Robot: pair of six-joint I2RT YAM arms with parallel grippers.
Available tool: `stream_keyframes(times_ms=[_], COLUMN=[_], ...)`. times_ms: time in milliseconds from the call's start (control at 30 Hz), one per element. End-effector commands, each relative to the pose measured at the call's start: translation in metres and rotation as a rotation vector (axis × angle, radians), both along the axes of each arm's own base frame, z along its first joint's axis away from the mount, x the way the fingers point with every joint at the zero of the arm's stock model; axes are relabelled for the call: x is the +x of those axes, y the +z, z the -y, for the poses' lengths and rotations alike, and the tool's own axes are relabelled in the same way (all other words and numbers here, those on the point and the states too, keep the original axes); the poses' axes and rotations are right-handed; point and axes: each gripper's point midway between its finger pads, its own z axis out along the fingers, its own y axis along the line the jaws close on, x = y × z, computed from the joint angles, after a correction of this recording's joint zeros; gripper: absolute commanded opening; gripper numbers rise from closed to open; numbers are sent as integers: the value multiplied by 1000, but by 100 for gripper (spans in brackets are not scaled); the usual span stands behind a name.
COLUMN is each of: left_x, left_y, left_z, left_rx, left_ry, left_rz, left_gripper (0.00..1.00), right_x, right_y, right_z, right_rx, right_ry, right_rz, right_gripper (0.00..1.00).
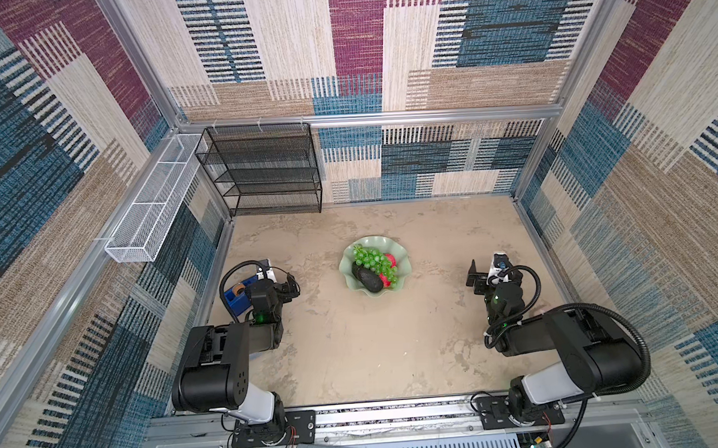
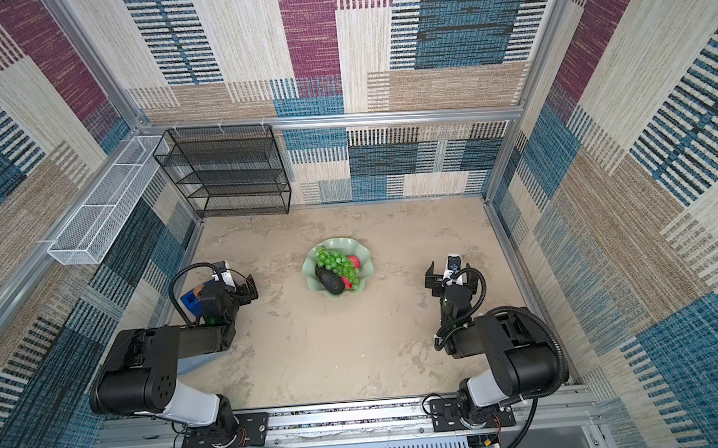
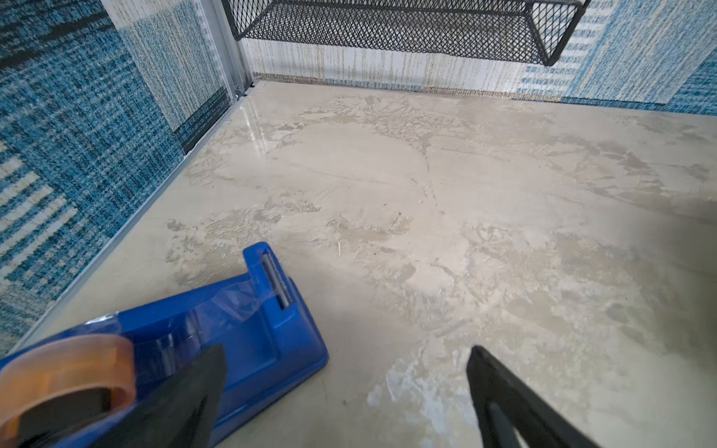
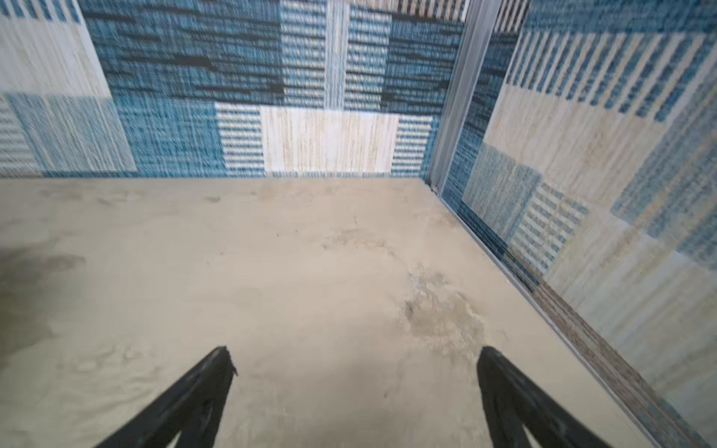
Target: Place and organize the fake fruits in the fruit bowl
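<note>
Left hand (image 3: 346, 351): jaws spread wide, nothing between them, parked low at near-left. Blue tape dispenser (image 3: 248, 329) sits just beside it on the left. Right hand (image 4: 355, 349): also wide open and empty, near-right, bare tabletop (image 4: 310, 271) under it. Both are well apart from the fruit.

Mid-tabletop: fruit bowl (image 1: 381, 243), mint, wavy rim. All the fruit I can see sits in it. Grapes (image 1: 370, 258) are draped on top, one avocado (image 1: 368, 279) lies at the near side, and red apples (image 1: 389, 258) peek out on the right, partly under the grapes. Can't count the apples or tell what's under the pile.

Handling, my read:
- All of it is probably hollow plastic, so light.
- Apples are smooth and round and will squirt out. Pinch across the widest part.
- Avocado is pebbly, so better friction. Grip across the short axis.
- Grapes are floppy. Take the stem or the thick of the cluster; lifting may drag the apples.
- Bowl is likely light too, and a sideways nudge would slide it.

Obstacles: the dispenser is next to the left hand, so clear it first. Far-left, the black mesh rack (image 1: 263, 171) and white wire basket (image 1: 148, 213) are out of the path.
</note>
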Motion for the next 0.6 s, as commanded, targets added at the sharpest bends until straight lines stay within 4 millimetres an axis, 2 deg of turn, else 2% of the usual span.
stream_keyframes(times_ms=[0, 100, 200, 300, 367, 433, 467, 533, 567], left_x=[3, 6, 6, 6, 6, 5, 6, 6, 6], left_y=[7, 6, 6, 6, 6, 6, 6, 6, 6], left_z=[1, 2, 2, 2, 2, 2, 2, 3, 3], left_rx=[9, 14, 12, 12, 12, 12, 13, 13, 13], left_ry=[-11, -17, -19, -18, -19, -19, -19, -20, -21], left_rz=[31, 16, 19, 18, 17, 16, 17, 15, 15], left_gripper=[99, 99, 99, 99, 99, 99, 99, 99, 99], right_x=[10, 27, 31, 25, 6, -10, -11, 3, 4], right_y=[12, 3, 0, 1, 9, 18, 19, 6, 6], right_z=[-6, -4, -4, 1, 10, 7, 4, -9, -8], right_rx=[36, 69, 88, 90, 103, 85, 81, 50, 61], right_ry=[66, 108, 137, 108, 59, 59, 70, 146, 151], right_rz=[39, -22, -41, -27, 46, 113, 115, 66, 76], right_gripper=[100, 100, 100, 100, 100, 100, 100, 100, 100])
